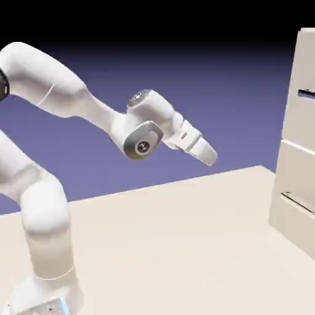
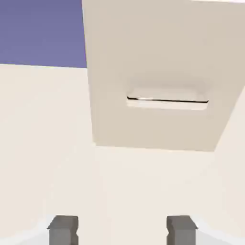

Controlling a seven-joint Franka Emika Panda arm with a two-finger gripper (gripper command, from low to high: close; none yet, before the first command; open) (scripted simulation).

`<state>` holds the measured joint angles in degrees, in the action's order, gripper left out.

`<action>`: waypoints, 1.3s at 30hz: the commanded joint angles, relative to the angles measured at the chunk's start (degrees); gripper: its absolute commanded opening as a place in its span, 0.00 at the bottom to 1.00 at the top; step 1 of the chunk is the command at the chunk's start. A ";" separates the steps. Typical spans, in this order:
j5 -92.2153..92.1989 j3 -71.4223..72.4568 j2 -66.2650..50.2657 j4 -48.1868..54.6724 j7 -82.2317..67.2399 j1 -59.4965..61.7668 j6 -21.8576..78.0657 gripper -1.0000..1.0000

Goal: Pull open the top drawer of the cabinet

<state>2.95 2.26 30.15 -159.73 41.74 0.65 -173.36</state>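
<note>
The big pale surface (image 1: pixel 184 246) fills the lower part of the exterior view, with the blue-violet wall behind it. My white arm (image 1: pixel 67 98) comes up from the lower left of that frame, bends high at the upper left, and then reaches down toward the middle. The tall beige cabinet (image 1: pixel 295 166) stands at the right edge of the frame, well apart from my arm. The top drawer (image 1: pixel 304 104) is in the upper right, and its thin dark handle (image 1: pixel 306 93) peeks in at the frame's edge. In the hand view, one beige drawer front fills the upper middle and right, with a dark bar across it, but I cannot tell which drawer it is. My claw (image 1: pixel 210 157) hangs in the air near the middle of the exterior view, above the surface. It is spread wide and holds nothing. Its two little grey fingertips (image 2: pixel 63 228) sit far apart at the bottom of the hand view.
</note>
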 commanded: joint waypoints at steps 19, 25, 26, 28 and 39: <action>46.52 35.67 -39.46 19.97 -11.35 21.14 10.23 0.50; 61.21 46.93 -51.91 26.27 -14.94 27.82 13.46 0.50; 63.66 48.81 -53.99 27.33 -15.54 28.93 14.00 0.50; 68.56 52.56 -58.14 29.43 -16.73 31.16 15.08 0.50; 95.49 73.21 -80.99 40.99 -23.31 43.40 21.00 0.50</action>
<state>98.44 75.47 -50.83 -118.75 18.43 44.05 -152.36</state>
